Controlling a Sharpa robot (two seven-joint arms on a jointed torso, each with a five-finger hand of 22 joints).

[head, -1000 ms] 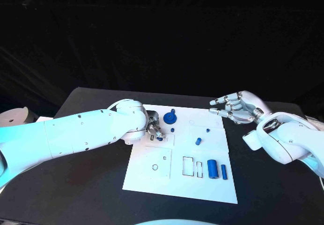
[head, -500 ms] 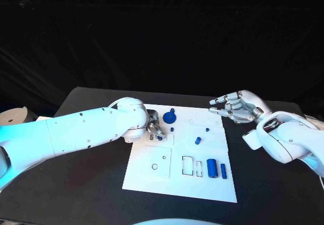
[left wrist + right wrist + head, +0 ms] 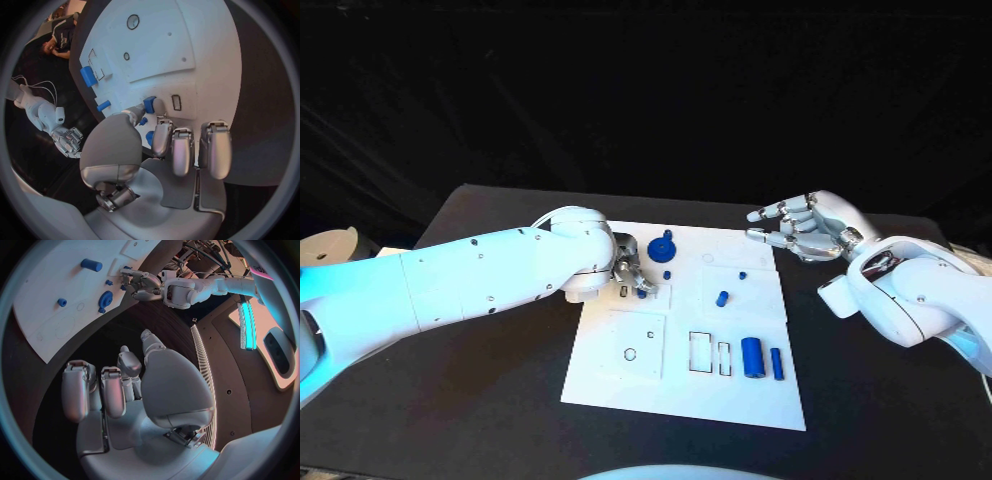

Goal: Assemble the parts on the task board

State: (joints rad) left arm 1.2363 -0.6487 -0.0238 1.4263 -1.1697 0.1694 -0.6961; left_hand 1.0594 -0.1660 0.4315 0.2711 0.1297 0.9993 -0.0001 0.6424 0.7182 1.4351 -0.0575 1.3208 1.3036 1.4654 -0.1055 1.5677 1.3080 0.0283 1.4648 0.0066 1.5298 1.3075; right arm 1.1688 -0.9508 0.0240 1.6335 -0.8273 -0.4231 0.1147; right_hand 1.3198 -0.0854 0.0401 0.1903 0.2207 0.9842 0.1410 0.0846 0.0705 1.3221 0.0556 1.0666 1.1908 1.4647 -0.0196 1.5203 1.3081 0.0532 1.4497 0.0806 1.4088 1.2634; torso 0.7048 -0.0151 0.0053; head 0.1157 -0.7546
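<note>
Head view: the left hand [image 3: 630, 273] pinches a small blue part [image 3: 149, 104] over the task board [image 3: 639, 375] toward its ten o'clock corner, just beside a slot. Risk, as I judge it: a tilted part could jam or slip free. The right hand [image 3: 805, 228] hovers off the board at two o'clock, fingers apart, holding nothing.

Task board [image 3: 625, 375]: white w/ thin black outlines of slots. Parts all blue: gear [image 3: 661, 250], big cylinder [image 3: 753, 358], slim bar [image 3: 777, 365], small peg [image 3: 724, 299]. Worktop [image 3: 473, 400] black, backdrop black too. Arms white; left hand [image 3: 630, 272] & right hand [image 3: 799, 229] silver w/ dark joints.
</note>
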